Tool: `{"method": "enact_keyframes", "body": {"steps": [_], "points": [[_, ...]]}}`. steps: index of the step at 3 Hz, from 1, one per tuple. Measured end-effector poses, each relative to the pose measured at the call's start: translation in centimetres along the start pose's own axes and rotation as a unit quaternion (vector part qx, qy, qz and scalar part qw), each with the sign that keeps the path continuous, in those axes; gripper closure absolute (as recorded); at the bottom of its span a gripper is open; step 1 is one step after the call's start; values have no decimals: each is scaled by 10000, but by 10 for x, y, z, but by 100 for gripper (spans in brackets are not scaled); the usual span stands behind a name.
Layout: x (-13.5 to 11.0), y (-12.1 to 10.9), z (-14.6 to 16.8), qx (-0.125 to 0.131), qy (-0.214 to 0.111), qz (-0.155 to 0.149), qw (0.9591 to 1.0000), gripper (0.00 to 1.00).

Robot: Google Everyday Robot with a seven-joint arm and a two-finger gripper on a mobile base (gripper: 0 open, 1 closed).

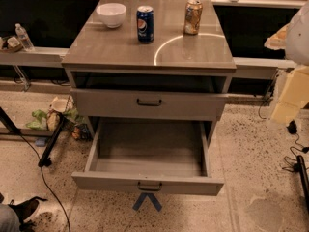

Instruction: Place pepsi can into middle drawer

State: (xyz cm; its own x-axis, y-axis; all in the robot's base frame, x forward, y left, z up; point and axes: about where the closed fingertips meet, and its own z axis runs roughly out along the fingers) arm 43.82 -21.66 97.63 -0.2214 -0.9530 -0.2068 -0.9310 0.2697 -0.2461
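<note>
The pepsi can (145, 24) stands upright near the desk's (120, 52) middle, between a bowl (111, 14) and a gold can (193, 17), apart from both. The lowest drawer (147, 153) gapes open; the drawer above (147, 104) is shut. The pincer (288, 98) hangs beyond the desk's right edge, open and empty.

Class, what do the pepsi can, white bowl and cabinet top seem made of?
Pepsi can: likely metal, silver rim. White bowl: perhaps glazed ceramic, smooth sheen. Cabinet top: glossy laminate or coated wood, light reflection. The gripper hangs at the right edge.
</note>
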Motion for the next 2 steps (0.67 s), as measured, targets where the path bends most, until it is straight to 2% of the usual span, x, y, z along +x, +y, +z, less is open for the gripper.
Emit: {"method": "enact_keyframes", "body": {"steps": [1,2], "points": [[0,0,0,1,0,0,10000,0],[-12,-11,10,93,-406,219,9989,0]]}}
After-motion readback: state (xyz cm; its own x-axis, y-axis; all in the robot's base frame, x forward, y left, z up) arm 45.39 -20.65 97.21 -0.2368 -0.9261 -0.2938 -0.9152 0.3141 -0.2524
